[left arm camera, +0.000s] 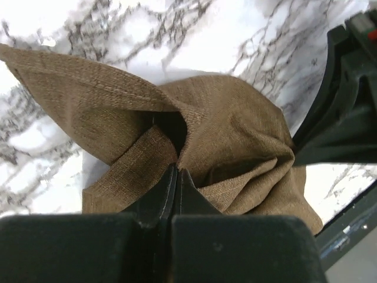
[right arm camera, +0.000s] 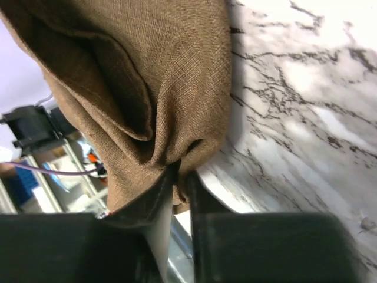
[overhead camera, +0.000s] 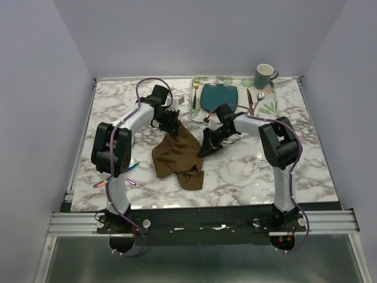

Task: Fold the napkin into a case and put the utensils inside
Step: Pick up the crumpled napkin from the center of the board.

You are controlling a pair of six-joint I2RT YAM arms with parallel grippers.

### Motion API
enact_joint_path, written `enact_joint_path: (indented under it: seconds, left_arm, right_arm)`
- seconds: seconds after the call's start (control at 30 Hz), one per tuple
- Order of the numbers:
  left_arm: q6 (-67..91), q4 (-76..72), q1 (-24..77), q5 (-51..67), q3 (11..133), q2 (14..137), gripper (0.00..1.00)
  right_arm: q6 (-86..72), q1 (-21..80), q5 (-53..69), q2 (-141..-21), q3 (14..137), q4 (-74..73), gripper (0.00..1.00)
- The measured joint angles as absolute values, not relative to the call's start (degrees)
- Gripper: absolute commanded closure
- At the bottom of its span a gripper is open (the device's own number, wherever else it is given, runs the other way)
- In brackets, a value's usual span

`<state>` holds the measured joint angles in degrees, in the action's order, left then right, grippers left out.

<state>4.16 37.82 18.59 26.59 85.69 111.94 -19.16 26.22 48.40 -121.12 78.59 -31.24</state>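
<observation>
Arms angled inward, L tool (overhead camera: 171,126) pinching napkin (overhead camera: 177,154), R tool (overhead camera: 207,147) too

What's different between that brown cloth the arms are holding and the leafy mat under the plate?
The napkin is plain dark brown; the placemat is white with green leaves. The napkin is bunched and creased, pinched by the left pincer and the right pincer; the placemat lies flat, with neither pincer on it. The napkin carries nothing; the placemat holds a teal plate, a mug and a gold fork. Both rest on the marble table.
</observation>
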Motion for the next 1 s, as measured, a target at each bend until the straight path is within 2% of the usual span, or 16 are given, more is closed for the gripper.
enact_joint_path:
  seconds: [0.3,0.63,0.87,1.0]
  left_arm:
    - [2.09,40.58,17.93,26.94,81.60,102.63,1.00]
    - [-4.78,45.10,17.21,26.94,80.60,89.84,1.00]
    - [-11.16,46.65,18.59,32.67,69.19,79.66,1.00]
    - [-14.85,47.94,19.73,33.34,63.00,75.90,0.67]
  right_arm:
    - [-17.21,26.13,48.99,-116.05,75.66,-31.46,0.99]
    - [-10.79,20.47,43.99,-92.31,69.82,-35.64,0.99]
    - [-5.48,18.87,44.56,-79.64,62.67,-38.15,0.99]
    - [-2.02,18.94,45.58,-76.90,60.18,-41.28,0.99]
